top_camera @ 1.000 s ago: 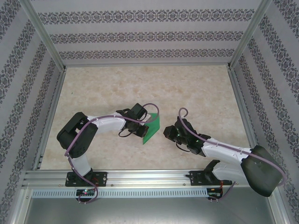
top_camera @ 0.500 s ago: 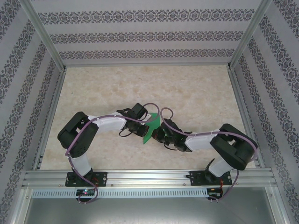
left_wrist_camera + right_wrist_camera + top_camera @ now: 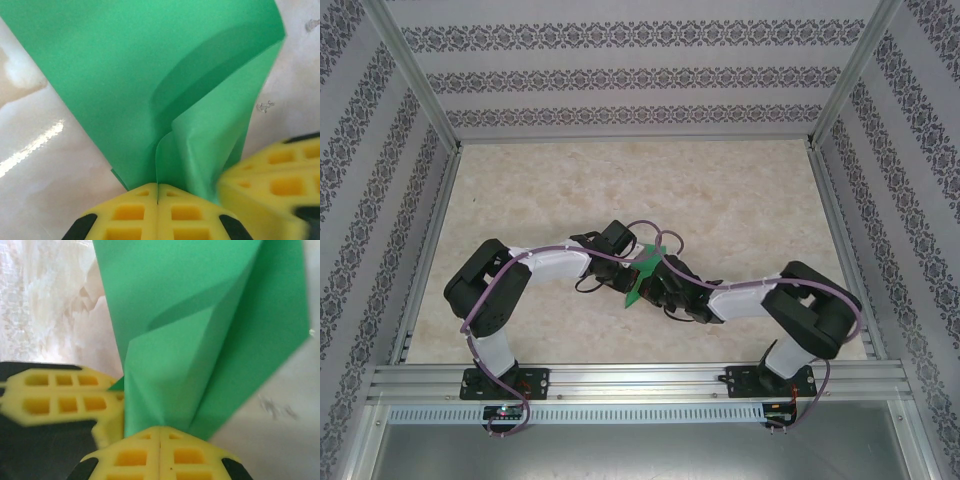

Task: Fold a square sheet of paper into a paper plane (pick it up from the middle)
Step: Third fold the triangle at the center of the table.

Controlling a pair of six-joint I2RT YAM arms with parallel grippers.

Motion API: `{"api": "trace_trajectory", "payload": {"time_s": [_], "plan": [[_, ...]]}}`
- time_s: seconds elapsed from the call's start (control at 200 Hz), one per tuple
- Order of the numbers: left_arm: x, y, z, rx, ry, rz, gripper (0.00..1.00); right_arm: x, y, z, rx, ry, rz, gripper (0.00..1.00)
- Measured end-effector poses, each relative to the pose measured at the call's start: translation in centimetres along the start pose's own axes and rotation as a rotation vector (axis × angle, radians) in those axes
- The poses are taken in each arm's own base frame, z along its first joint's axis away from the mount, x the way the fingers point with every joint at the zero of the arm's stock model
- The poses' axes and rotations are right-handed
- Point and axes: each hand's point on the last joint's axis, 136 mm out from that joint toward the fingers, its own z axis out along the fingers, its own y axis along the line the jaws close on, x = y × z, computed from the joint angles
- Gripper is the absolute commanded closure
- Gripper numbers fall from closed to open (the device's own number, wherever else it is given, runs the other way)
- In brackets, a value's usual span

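The left gripper (image 3: 158, 199) and the right gripper (image 3: 160, 440) are each pinching the green sheet (image 3: 115, 75), which is fanning out beyond their closed tips

The left arm (image 3: 535, 265) is stretching from its base at the near rail toward the middle of the marbled table (image 3: 720, 200), and the right arm (image 3: 760, 298) is bending at its elbow and reaching leftward to meet it. The left gripper (image 3: 628, 272) and right gripper (image 3: 652, 285) are crowding together just beside each other, both touching the green sheet of paper (image 3: 644, 266). The sheet is lying on the table between them, folded, with a pointed corner showing below the wrists. Purple cables are looping over both arms. Patterned walls (image 3: 640, 80) are enclosing the table.
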Motion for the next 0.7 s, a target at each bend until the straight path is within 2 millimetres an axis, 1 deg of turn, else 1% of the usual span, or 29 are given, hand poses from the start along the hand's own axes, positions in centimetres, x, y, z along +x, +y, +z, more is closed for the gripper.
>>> {"api": "trace_trajectory", "payload": {"time_s": [0.085, 0.15, 0.235, 0.355, 0.43, 0.48, 0.58, 0.634, 0.699], "plan": [[0.0, 0.0, 0.0, 0.0, 0.0, 0.0, 1.0, -0.5, 0.8, -1.6, -0.009, -0.022, -0.023, 0.94], [0.0, 0.0, 0.0, 0.0, 0.0, 0.0, 1.0, -0.9, 1.3, -2.4, -0.015, -0.039, -0.036, 0.94], [0.0, 0.0, 0.0, 0.0, 0.0, 0.0, 1.0, -1.2, 1.6, -2.6, -0.015, -0.045, -0.049, 0.93], [0.0, 0.0, 0.0, 0.0, 0.0, 0.0, 1.0, -1.7, 1.3, -2.4, 0.008, -0.051, -0.052, 0.93], [0.0, 0.0, 0.0, 0.001, 0.0, 0.0, 1.0, -3.1, 1.0, -2.5, 0.021, -0.08, -0.037, 0.91], [0.0, 0.0, 0.0, 0.001, 0.0, 0.0, 1.0, -4.6, 0.5, -2.6, 0.029, -0.106, -0.015, 0.89], [0.0, 0.0, 0.0, 0.001, 0.001, 0.0, 1.0, -7.2, -0.1, -2.7, 0.065, -0.124, -0.003, 0.88], [0.0, 0.0, 0.0, 0.001, 0.001, 0.0, 1.0, -8.3, 0.2, -2.5, 0.083, -0.12, -0.021, 0.88], [0.0, 0.0, 0.0, 0.001, 0.001, 0.0, 1.0, -8.7, 1.3, -2.0, 0.075, -0.092, -0.053, 0.87]]}}
